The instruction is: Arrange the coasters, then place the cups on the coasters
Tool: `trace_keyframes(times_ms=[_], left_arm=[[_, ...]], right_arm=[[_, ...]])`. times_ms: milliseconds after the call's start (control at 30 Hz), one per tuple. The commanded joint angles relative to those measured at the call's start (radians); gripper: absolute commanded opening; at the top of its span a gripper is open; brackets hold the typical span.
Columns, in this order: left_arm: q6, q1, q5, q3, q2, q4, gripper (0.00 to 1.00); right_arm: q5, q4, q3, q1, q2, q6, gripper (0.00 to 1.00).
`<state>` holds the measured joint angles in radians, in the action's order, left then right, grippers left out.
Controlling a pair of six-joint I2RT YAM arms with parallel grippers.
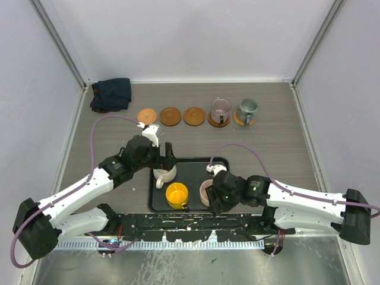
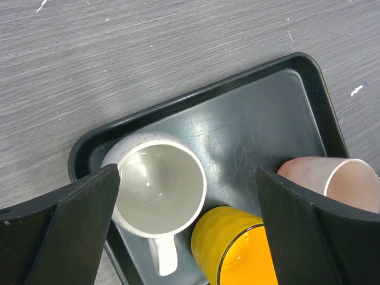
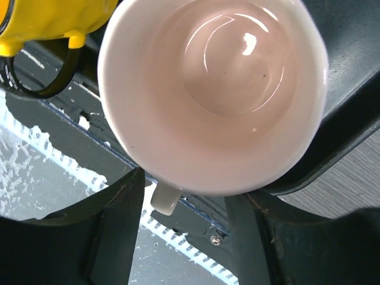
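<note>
**Hazards, right side.** Could tip or spill the pale pink glazed ceramic cup [image 3: 214,89] off the near rim of the black rectangular tray [image 1: 196,166] if clamped off-centre. Handle stub [image 3: 163,200] points back into the gap between the fingers [image 3: 113,237] and may foul the closing. Could also bump the yellow ceramic cup [image 1: 177,195], which stands just beside it.

**Hazards, left side.** Risks shoving the cream-white ceramic cup [image 2: 160,184] into the yellow one on closing. The two look to be touching or nearly so, and the cream cup's handle points towards the wrist.

**Right gripper** [image 3: 195,193]. Straddles the pink cup's handle, one finger on each side, jaws partly spread. The pads do not press yet but merely flank it. Looks straight into the cup's mouth.

**Left gripper** [image 2: 187,178]. Spread wide and holding nothing. Hangs over the tray's left end with the cream cup between the fingers [image 2: 77,231], nearer one of them than the other.

**Elsewhere, far side of the table.** Five round brown rimmed coasters [image 1: 170,116] in a row. Three bare on the left, then one under the mauve-purple cup [image 1: 220,110] and one under the grey-green cup [image 1: 246,110]. Three cups to go, by this reckoning.
</note>
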<state>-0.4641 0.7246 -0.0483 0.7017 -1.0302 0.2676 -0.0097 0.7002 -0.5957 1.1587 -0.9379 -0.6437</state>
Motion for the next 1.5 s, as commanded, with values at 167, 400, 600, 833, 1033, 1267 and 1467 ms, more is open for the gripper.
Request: trace_keyframes(times_ms=[167,400,600,833,1033,1267,1467], left_arm=[[0.007,0.002,-0.032,0.004,0.018,-0.008,0.98],[0.020,0.002,-0.053,-0.006,0.027,-0.004,0.99],[0.032,0.002,-0.066,-0.008,0.025,-0.003,0.99],[0.046,0.002,-0.084,-0.008,0.033,0.003,0.99],[0.053,0.002,-0.108,-0.010,0.041,0.004,0.99],[0.051,0.002,-0.109,-0.015,0.036,0.009,0.99],[0.051,0.002,-0.118,-0.020,0.044,0.013,0.99]], right_arm=[[0.126,-0.062,-0.011,0.015,-0.061,-0.071,0.42],[0.217,-0.072,-0.054,0.015,-0.133,-0.072,0.41],[0.293,-0.073,-0.107,0.015,-0.215,-0.057,0.45],[0.335,-0.093,-0.138,0.015,-0.259,-0.048,0.51],[0.355,-0.127,-0.136,0.015,-0.266,-0.062,0.49],[0.416,-0.140,-0.133,0.015,-0.295,-0.088,0.44],[0.420,-0.159,-0.133,0.015,-0.320,-0.094,0.44]])
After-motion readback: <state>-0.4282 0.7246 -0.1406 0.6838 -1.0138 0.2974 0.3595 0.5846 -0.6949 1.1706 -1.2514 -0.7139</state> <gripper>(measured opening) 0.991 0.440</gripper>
